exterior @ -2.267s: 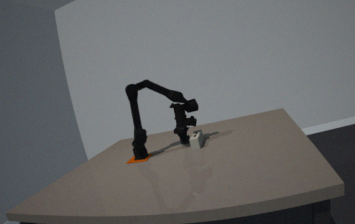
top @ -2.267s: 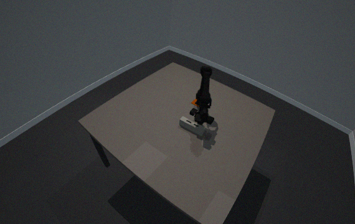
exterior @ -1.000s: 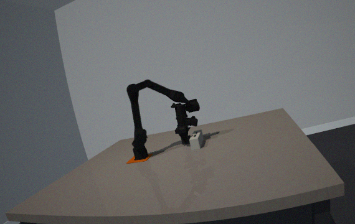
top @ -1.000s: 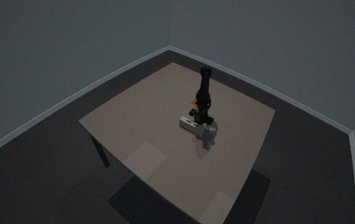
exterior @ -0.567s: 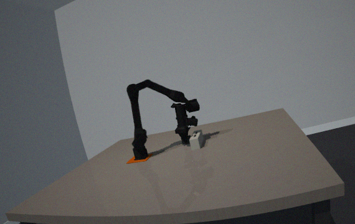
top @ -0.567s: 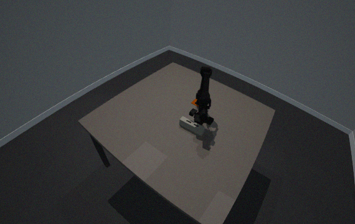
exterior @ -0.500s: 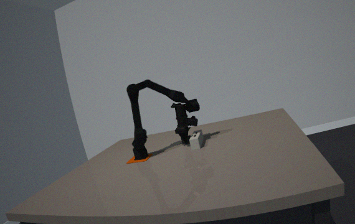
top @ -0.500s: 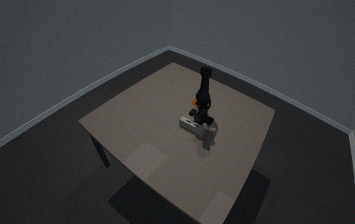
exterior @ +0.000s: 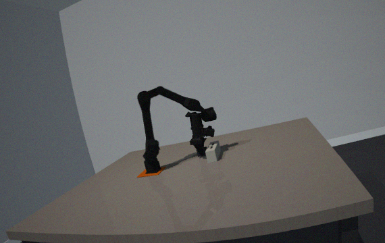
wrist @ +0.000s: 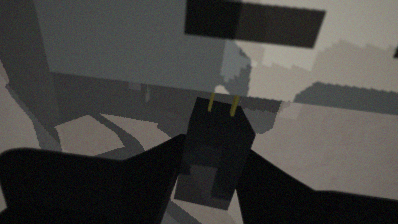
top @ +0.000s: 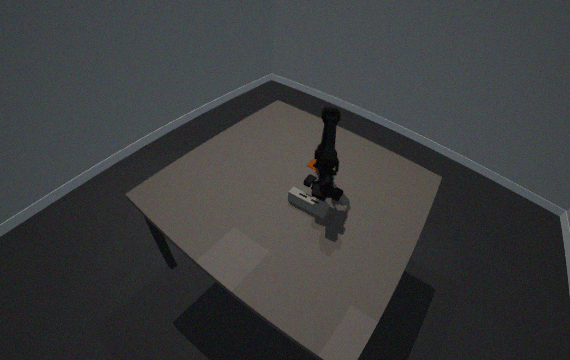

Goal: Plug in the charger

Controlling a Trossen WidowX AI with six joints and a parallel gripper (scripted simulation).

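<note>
My gripper (top: 322, 194) (exterior: 200, 154) (wrist: 209, 144) is shut on the black charger (wrist: 222, 125). In the wrist view the charger's two brass prongs (wrist: 211, 102) (wrist: 234, 106) point up the image and are fully visible, outside any outlet. The pale power strip (top: 307, 204) (exterior: 212, 154) (wrist: 135, 50) stands on the table, with dark outlets on its top. The gripper points down, close beside the strip on the arm's base side, with its fingertips low near the table. A dark rectangular recess (wrist: 255, 22) shows on the strip in the wrist view. Whether charger and strip touch cannot be told.
The table (top: 245, 165) (exterior: 111, 202) carries the arm's base on an orange plate (top: 311, 164) (exterior: 142, 174). The arm's shadow falls across the strip and the table beside it. In the top view the arm hides part of the strip's right end.
</note>
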